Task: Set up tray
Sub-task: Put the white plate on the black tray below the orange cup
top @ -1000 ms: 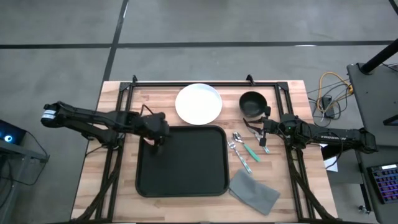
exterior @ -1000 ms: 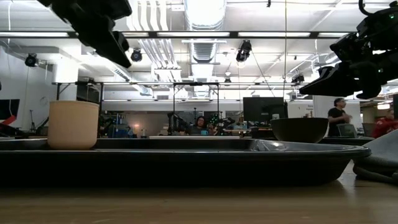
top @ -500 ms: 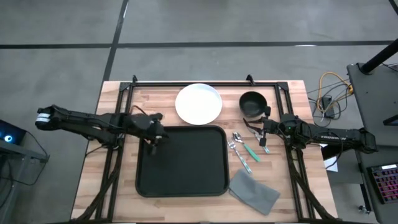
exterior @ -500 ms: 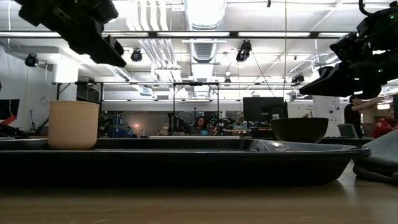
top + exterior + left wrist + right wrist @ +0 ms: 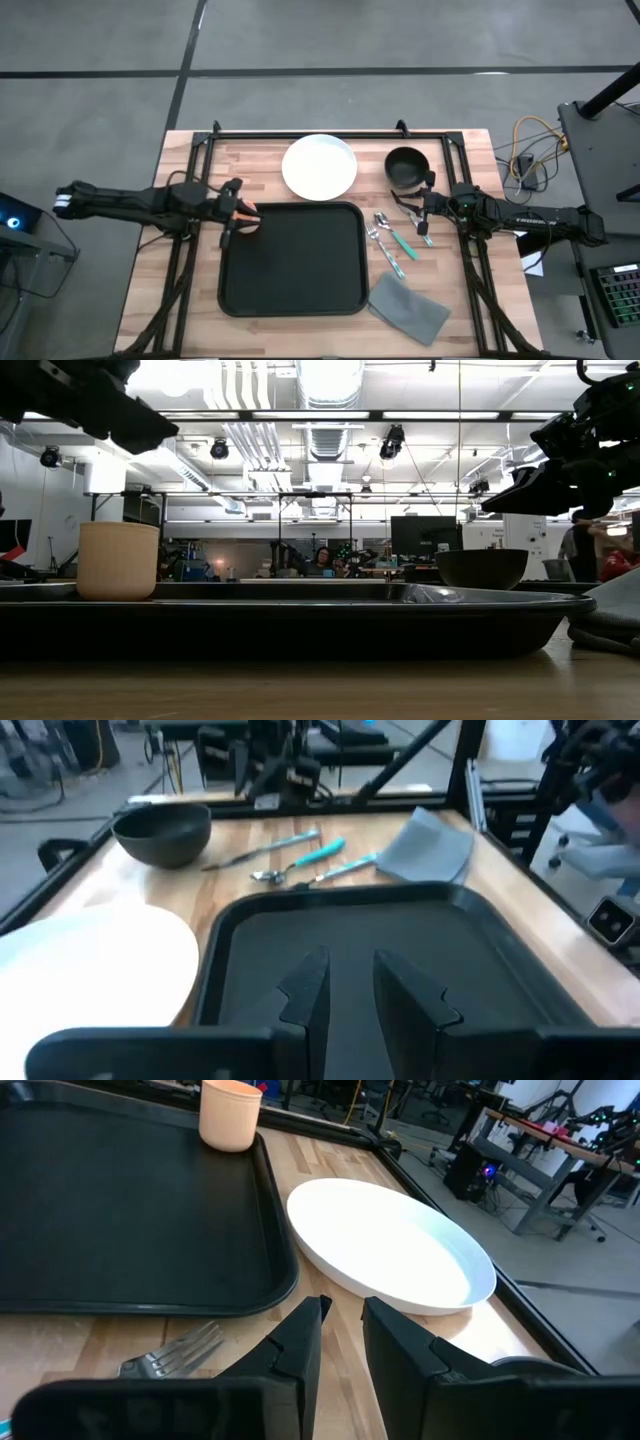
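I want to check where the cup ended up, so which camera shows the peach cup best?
The right wrist view: the cup stands upright in a far corner of the tray, unobstructed. The low view shows its side; the high view only a sliver beside the left claw; the left wrist view misses it.

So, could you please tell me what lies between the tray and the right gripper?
In the high view, a fork and two teal-handled utensils lie on bare wood between the tray and the right gripper.

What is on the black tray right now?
Only a peach cup stands on the tray, in the far corner by the left gripper. The rest is bare. The plate, bowl, cutlery and cloth lie beside it. Nothing seems hidden.
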Controlling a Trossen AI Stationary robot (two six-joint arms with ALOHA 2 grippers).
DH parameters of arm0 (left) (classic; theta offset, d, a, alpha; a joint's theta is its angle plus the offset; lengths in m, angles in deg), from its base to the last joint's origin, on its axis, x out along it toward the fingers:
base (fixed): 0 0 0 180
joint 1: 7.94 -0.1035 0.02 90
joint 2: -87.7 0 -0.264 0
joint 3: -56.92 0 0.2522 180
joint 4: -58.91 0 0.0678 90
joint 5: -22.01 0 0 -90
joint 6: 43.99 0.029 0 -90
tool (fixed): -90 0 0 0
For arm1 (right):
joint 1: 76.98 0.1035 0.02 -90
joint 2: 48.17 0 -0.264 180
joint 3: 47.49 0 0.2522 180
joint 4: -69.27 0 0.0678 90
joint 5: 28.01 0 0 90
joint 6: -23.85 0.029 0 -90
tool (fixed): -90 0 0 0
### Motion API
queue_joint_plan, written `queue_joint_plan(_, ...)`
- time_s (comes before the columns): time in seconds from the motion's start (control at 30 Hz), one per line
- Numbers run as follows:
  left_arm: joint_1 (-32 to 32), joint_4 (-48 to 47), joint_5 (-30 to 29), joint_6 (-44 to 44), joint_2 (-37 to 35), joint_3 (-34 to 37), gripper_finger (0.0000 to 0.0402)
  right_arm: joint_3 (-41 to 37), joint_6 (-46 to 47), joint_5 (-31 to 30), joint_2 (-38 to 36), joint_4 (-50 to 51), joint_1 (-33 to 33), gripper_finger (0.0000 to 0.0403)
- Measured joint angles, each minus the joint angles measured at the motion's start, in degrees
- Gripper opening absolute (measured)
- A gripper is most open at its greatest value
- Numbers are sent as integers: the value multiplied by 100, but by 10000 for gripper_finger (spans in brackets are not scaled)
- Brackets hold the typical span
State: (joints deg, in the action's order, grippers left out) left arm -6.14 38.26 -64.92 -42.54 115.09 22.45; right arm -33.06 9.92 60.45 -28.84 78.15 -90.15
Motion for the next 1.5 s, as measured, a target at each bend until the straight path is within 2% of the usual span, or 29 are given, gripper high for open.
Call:
queue_joint_plan(0.3, 0, 261, -2, 146, -630, 281, 61, 0, -147, -4, 0, -2, 0, 68)
queue_joint_plan(0.6, 0, 1561, -4, 299, -1321, 1064, 62, 0, -124, -5, 0, -4, 0, 68)
queue_joint_plan(0.9, 0, 1595, -7, 461, -2185, 1427, 62, 0, 117, 0, -5, -12, 0, 68)
queue_joint_plan(1.07, 0, 1632, -9, 601, -2728, 1657, 62, 0, 102, 2, -5, -385, 1, 68)
queue_joint_plan(1.27, -53, 2011, -46, 688, -2667, 1877, 62, -2, 625, 31, 3, -801, 0, 68)
queue_joint_plan(1.5, -74, 2142, -55, 767, -2667, 2010, 62, -2, 221, 27, 26, -1121, 2, 68)
